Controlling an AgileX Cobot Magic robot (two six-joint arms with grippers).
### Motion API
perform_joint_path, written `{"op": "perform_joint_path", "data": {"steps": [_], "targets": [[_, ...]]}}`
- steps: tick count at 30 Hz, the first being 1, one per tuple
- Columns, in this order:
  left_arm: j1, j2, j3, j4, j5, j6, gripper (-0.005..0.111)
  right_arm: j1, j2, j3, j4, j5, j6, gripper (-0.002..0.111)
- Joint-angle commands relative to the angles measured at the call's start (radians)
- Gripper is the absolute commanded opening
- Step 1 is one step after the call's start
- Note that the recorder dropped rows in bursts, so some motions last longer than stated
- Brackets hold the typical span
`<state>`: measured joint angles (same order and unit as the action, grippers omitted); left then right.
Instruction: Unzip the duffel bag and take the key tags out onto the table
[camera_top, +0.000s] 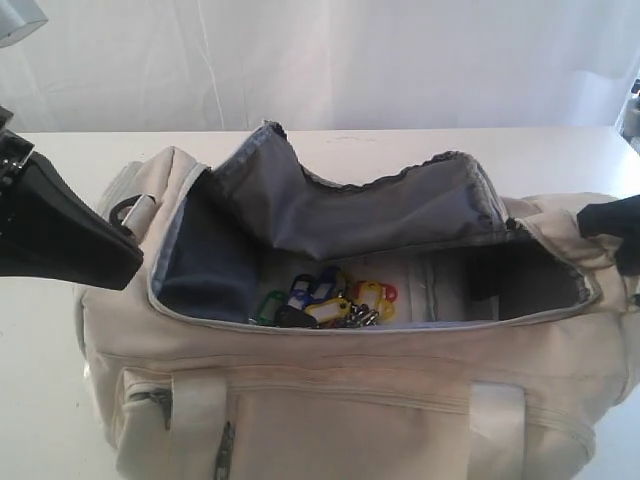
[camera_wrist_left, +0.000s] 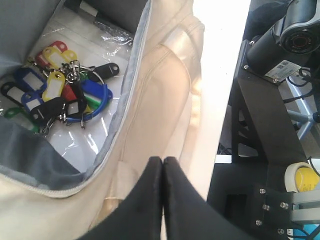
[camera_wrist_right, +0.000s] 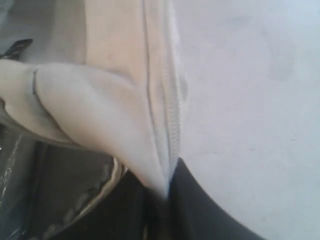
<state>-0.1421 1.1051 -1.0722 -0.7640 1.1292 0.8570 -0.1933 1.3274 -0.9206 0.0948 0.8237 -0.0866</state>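
Exterior view: I see the duffel bag (camera_top: 350, 400) lying on the white table (camera_top: 560, 155) with its top flap folded back and the grey lining showing. The key tags (camera_top: 325, 300) sit in a bunch on the bag's floor, near the middle of the opening. My left gripper (camera_top: 120, 255) is by the bag's left end, just beside a black D-ring (camera_top: 128, 210). My right gripper (camera_top: 608, 222) is at the bag's right end, mostly cut off by the frame edge.

Left wrist view: the left gripper (camera_wrist_left: 163, 162) has its jaws pressed flat together with nothing between them, hanging over the bag's (camera_wrist_left: 165, 75) outer side wall. The key tags (camera_wrist_left: 60, 95), yellow, blue, red, green and black on metal rings, lie inside the opening on a shiny liner. A strip of table (camera_wrist_left: 220, 75) shows past the bag.

Right wrist view: the right gripper (camera_wrist_right: 165, 200) is nearly closed, pinching a fold of the bag's (camera_wrist_right: 100, 100) cream fabric at the zipper seam. The table (camera_wrist_right: 250, 75) lies alongside.
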Motion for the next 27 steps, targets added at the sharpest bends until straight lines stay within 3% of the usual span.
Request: {"op": "perform_joint_path", "data": {"steps": [1,8,13,16,23,27], "targets": [[0.001,-0.011,0.005,-0.025,0.048,0.007,0.000,-0.066,-0.055,0.002,-0.103,-0.036,0.005,0.000],[0.001,-0.011,0.005,-0.028,0.048,0.007,0.000,-0.069,-0.077,0.002,-0.333,-0.006,0.173,0.000],[0.001,-0.011,0.005,-0.036,0.041,0.007,0.000,-0.069,-0.102,0.002,-0.343,-0.014,0.210,0.000],[0.001,-0.011,0.005,-0.036,0.014,0.007,0.000,-0.067,-0.104,0.002,-0.225,-0.016,0.159,0.000],[0.001,-0.009,0.005,-0.116,-0.071,-0.020,0.000,-0.063,-0.104,0.002,0.234,0.013,-0.220,0.001],[-0.005,0.011,-0.030,-0.213,-0.087,-0.015,0.000,-0.063,-0.104,0.002,0.320,0.034,-0.294,0.020]]}}
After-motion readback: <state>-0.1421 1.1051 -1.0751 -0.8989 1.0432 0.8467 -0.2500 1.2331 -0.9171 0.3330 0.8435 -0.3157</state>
